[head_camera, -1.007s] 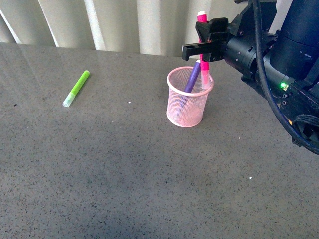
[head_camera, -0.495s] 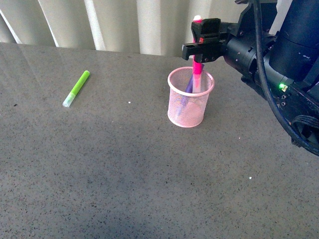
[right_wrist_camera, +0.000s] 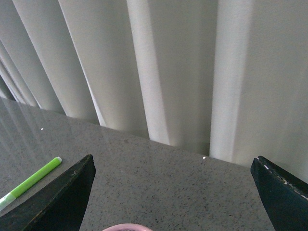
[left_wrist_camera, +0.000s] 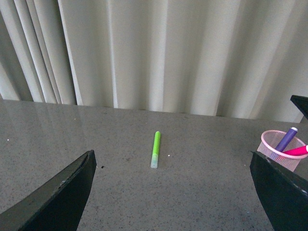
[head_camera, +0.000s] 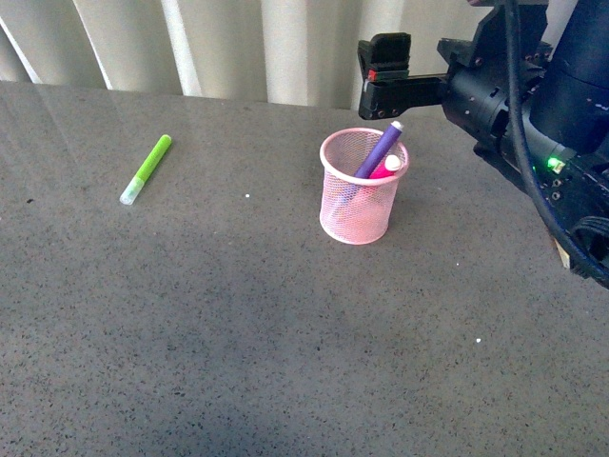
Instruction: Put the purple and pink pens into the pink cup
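Note:
The pink cup (head_camera: 360, 190) stands upright on the grey table, right of centre. The purple pen (head_camera: 379, 150) leans in it with its tip over the rim. The pink pen (head_camera: 387, 168) lies lower inside, only its pale cap end showing. My right gripper (head_camera: 383, 76) hovers open just above and behind the cup, holding nothing. In the right wrist view its gripper (right_wrist_camera: 173, 192) is wide open, and the cup's rim (right_wrist_camera: 127, 227) peeks in at the edge. The left gripper (left_wrist_camera: 175, 192) is open and empty, with the cup (left_wrist_camera: 280, 153) and both pens far off to its side.
A lime-green marker (head_camera: 146, 168) lies flat on the table far left of the cup; this marker (left_wrist_camera: 155, 149) is straight ahead of the left gripper. Pale curtains (head_camera: 266, 48) hang along the table's back edge. The right arm's dark body (head_camera: 542, 124) fills the right side.
The right gripper held the pink pen upright over the cup; it has let go and moved slightly away. The pink pen has dropped into the cup beside the purple pen.

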Available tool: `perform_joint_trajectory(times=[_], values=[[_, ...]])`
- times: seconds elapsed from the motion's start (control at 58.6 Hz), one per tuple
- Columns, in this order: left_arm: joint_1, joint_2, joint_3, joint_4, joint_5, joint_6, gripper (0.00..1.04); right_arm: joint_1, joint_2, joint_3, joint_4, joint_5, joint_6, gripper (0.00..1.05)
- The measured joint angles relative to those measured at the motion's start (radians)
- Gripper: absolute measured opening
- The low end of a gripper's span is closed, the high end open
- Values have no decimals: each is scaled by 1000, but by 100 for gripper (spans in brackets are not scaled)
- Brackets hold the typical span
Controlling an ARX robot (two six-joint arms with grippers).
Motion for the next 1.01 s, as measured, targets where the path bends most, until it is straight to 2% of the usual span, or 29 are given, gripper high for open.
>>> perform_joint_trajectory(times=[0.273,0.375,0.512,0.631,0.734,0.887,0.921,0.973,1.007], values=[[0,0,0,0,0,0,98,-139,-191,-127,17,-5,36,98],[0,0,0,0,0,0,98,-213,-357,-219,-96,59,-27,98],[0,0,0,0,0,0,98,-262,-571,-341,-152,65,-127,98],[0,0,0,0,0,0,98,-316,-790,-432,-226,15,-160,98],[0,0,0,0,0,0,98,-398,-979,-494,-306,-41,-143,98],[0,0,0,0,0,0,98,-472,-1100,-554,-374,-97,-114,98],[0,0,0,0,0,0,98,-474,-1130,-555,-441,-87,-117,94],[0,0,0,0,0,0,98,-465,-1229,-576,-637,-42,-118,80],[0,0,0,0,-1,0,98,-452,-1273,-609,-680,-24,-118,71]])
